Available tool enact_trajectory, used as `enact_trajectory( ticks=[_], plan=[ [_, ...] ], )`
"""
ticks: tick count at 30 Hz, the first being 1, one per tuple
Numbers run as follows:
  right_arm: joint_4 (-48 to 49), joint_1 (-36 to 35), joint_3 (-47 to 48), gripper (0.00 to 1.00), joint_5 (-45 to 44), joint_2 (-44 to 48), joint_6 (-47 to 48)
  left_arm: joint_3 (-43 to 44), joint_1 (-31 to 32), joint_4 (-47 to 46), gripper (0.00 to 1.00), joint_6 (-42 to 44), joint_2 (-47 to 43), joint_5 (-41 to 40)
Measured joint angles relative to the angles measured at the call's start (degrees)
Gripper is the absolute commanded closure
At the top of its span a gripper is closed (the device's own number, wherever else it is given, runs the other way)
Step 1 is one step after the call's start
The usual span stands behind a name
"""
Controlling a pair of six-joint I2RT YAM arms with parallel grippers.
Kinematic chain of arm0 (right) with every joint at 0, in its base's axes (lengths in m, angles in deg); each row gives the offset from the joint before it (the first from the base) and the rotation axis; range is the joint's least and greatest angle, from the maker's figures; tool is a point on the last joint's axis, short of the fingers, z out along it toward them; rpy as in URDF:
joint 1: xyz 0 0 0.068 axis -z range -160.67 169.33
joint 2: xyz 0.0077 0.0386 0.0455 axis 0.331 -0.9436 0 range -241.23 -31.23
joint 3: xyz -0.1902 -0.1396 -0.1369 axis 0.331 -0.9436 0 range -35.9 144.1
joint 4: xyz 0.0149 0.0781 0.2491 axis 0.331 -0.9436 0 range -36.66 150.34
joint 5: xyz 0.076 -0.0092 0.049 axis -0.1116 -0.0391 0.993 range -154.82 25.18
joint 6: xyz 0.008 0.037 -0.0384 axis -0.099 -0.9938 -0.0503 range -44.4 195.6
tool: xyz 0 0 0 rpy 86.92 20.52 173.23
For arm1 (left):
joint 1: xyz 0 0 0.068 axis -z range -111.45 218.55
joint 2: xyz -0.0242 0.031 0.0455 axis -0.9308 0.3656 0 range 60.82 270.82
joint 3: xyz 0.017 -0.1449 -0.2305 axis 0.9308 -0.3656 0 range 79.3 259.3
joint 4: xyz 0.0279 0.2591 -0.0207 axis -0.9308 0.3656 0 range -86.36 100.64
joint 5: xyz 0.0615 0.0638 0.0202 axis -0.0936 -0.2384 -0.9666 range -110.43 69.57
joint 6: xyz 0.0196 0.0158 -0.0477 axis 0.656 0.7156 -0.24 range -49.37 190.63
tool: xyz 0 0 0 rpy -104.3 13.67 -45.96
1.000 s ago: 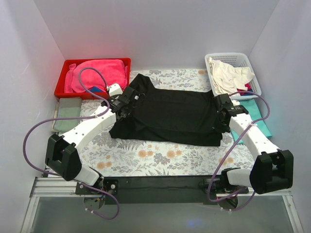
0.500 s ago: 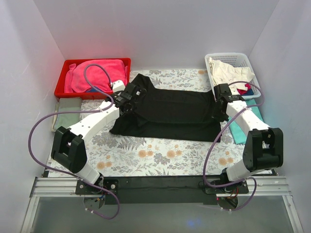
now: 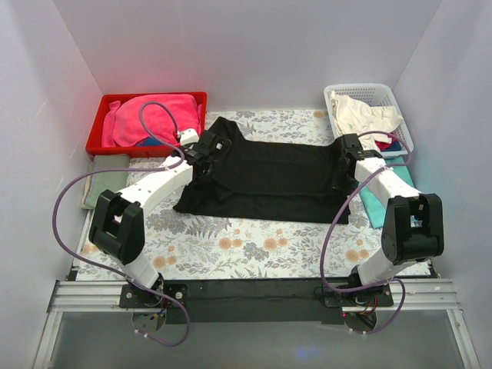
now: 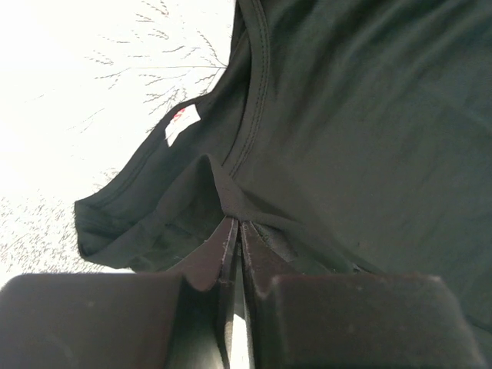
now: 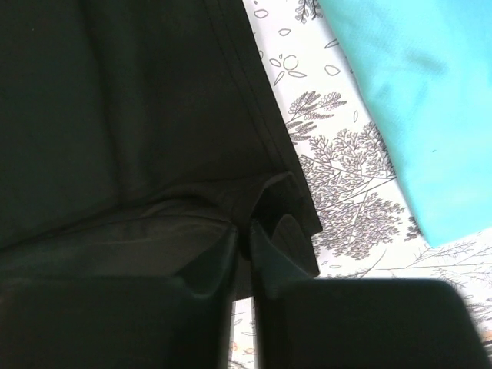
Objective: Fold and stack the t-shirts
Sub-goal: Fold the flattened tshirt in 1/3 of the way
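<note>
Black t-shirt (image 3: 269, 181) flat on the floral bench (image 3: 254, 250), left fingers (image 4: 206, 267) pinching a fold near its collar, right fingers (image 5: 214, 260) clamped on its hem edge.

Nothing legible in any view: no words, brands, numbers or signs. Closest candidate a small white neck label (image 4: 183, 115) with a red fleck at its top edge, sewn inside the collar of the black t-shirt (image 4: 369, 115), seen from the left wrist; too small and washed out to read. On the table (image 3: 254, 246) a printed pattern of leaves and flowers only, without letters.
</note>
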Motion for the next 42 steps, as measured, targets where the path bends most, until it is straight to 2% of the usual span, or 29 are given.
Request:
enact_trajectory(
  ticks=[2, 5, 14, 19, 22, 28, 31, 42],
  plan=[
    [0.02, 0.00, 0.00, 0.64, -0.02, -0.72, 0.37, 0.44, -0.42, -0.76, 0.91, 0.50, 1.46, 0.33],
    [0.00, 0.00, 0.20, 0.59, -0.07, -2.25, 1.07, 1.68, -1.07, -2.45, 0.83, 1.38, 4.09, 0.72],
    [-0.04, 0.00, 6.97, 0.59, -0.17, -4.55, 1.64, 11.19, -4.02, -8.48, 0.82, 4.92, 16.04, 0.20],
    [-0.09, -0.04, 7.17, 0.59, 0.85, -3.74, 2.27, 12.96, -4.76, -8.20, 0.82, 5.88, 17.16, 1.25],
    [-0.17, -0.59, 5.90, 0.59, 1.84, -2.12, 2.86, 10.36, -4.94, -8.15, 0.82, 6.01, 14.58, 3.54],
    [-0.37, -4.42, 2.29, 0.59, 4.35, 0.87, 4.11, 1.57, -4.90, -2.75, 0.82, 5.16, 3.87, 6.80],
    [-0.35, -6.12, 0.37, 0.60, 5.79, 1.20, 4.31, -1.27, -4.90, -0.26, 0.86, 4.66, 0.35, 7.89],
    [1.81, -10.10, -1.77, 0.62, 11.02, -1.49, 6.01, -6.60, -4.90, 2.67, 0.89, 2.78, 3.56, 13.18]
  ],
)
